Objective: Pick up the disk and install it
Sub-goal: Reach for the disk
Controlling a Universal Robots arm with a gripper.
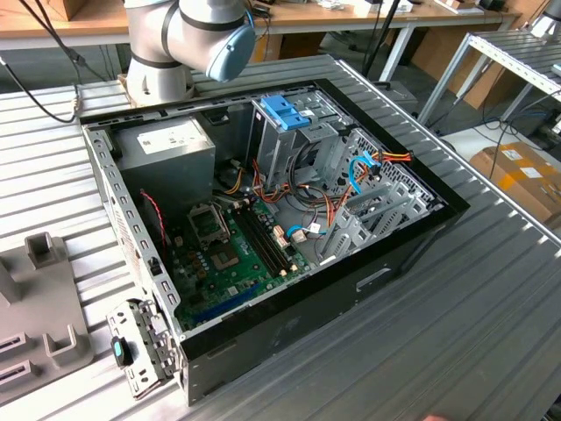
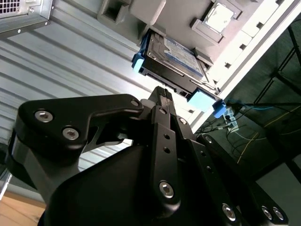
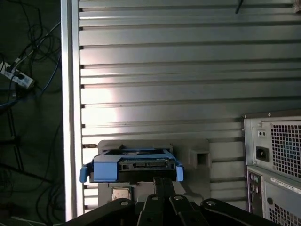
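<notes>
Blue-railed disk (image 3: 134, 165) sits in grey holder (image 3: 200, 153) near the ribbed table (image 3: 188, 70) edge. Step: pick-up, no grasp yet. Gripper (image 2: 162, 92) aimed straight at it, close, fingers pressed together, empty; grasping calls for spreading them first. Arm (image 1: 188, 35) at 11 o'clock of PC case (image 1: 263, 219), exterior view.

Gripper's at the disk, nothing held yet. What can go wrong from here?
1. The gripper is shut, with the disk just ahead in its grey holder. Going in like that would likely shove the disk, not grasp it.
2. The holder sits close to the table edge. A hard knock might send the disk over.
3. In the exterior view, loose cables crowd the drive cage and may snag at install.
</notes>
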